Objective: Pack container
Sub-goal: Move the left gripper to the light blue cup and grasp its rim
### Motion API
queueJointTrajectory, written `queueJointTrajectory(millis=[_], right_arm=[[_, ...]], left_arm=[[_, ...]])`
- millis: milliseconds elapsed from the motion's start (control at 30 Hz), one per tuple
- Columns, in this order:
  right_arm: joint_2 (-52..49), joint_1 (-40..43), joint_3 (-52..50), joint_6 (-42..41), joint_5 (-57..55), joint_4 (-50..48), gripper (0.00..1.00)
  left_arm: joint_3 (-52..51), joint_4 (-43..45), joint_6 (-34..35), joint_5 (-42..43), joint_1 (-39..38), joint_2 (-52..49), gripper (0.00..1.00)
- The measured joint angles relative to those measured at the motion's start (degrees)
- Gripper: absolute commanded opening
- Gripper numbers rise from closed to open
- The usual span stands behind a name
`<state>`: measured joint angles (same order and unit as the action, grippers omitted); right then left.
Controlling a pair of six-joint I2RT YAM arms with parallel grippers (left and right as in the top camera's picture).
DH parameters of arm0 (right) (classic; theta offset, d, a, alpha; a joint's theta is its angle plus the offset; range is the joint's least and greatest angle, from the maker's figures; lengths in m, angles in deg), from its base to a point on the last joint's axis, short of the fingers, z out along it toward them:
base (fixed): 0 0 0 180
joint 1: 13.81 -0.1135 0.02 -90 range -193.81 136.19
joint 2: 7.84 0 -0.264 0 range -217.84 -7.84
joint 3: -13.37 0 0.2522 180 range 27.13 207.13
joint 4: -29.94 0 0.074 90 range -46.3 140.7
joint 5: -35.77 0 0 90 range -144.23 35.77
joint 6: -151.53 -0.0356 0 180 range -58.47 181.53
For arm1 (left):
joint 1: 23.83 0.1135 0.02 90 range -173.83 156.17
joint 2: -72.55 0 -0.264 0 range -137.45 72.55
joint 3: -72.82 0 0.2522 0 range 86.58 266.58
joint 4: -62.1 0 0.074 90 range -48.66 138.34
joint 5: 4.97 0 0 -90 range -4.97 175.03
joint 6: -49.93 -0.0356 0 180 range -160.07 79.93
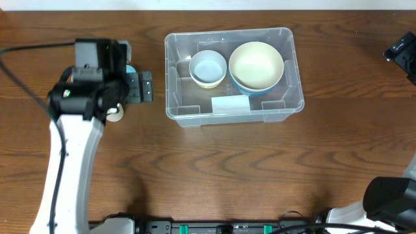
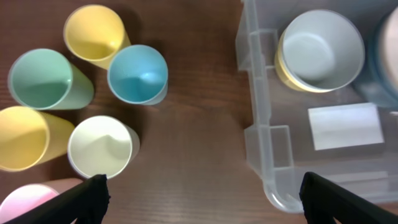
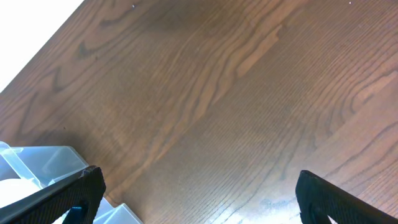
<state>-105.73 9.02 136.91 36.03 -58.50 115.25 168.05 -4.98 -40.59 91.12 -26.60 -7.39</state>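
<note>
The clear container (image 1: 171, 78) sits at the table's back centre with a white label (image 1: 229, 104) on its floor. Inside it are a small white bowl with a yellow underside (image 1: 208, 68) and a larger cream bowl nested in a blue one (image 1: 257, 66). My left gripper (image 1: 147, 86) hovers open just left of the container, above a cluster of several plastic cups. In the left wrist view the gripper (image 2: 202, 199) spans bare wood between the cream cup (image 2: 99, 147) and the container's corner (image 2: 273, 186). My right gripper (image 3: 199, 196) is open over bare table, holding nothing.
Beside the container stand yellow (image 2: 96, 31), green (image 2: 43, 81), blue (image 2: 138, 73), a second yellow (image 2: 25, 138) and pink (image 2: 28, 199) cups. The right wrist view catches a container corner (image 3: 37, 165) at lower left. A dark part of the right arm (image 1: 400, 51) sits at the far right edge.
</note>
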Motion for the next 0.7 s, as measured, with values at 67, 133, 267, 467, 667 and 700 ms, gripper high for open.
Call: queueJointTrajectory(millis=[67,133,267,467,667,700], right_arm=[[0.0,0.0,0.0,0.0,0.0,0.0,0.99],[0.0,0.0,0.0,0.0,0.0,0.0,0.99],[0.0,0.0,0.0,0.0,0.0,0.0,0.99],[0.0,0.0,0.0,0.0,0.0,0.0,0.99],[0.0,0.0,0.0,0.0,0.0,0.0,0.99],[0.0,0.0,0.0,0.0,0.0,0.0,0.99]], left_arm=[[0.0,1.0,-0.9,0.0,0.0,-2.7,0.98],[0.0,1.9,-1.8,0.1,0.0,-4.9,0.98],[0.0,4.2,-3.2,0.2,0.0,-8.8,0.98],[0.0,9.7,-7.5,0.2,0.0,-12.4,0.86],[0.1,15.2,-10.3,-1.7,0.0,-15.8,0.86],[0.1,15.6,-10.5,-2.5,0.0,-16.7,0.86]])
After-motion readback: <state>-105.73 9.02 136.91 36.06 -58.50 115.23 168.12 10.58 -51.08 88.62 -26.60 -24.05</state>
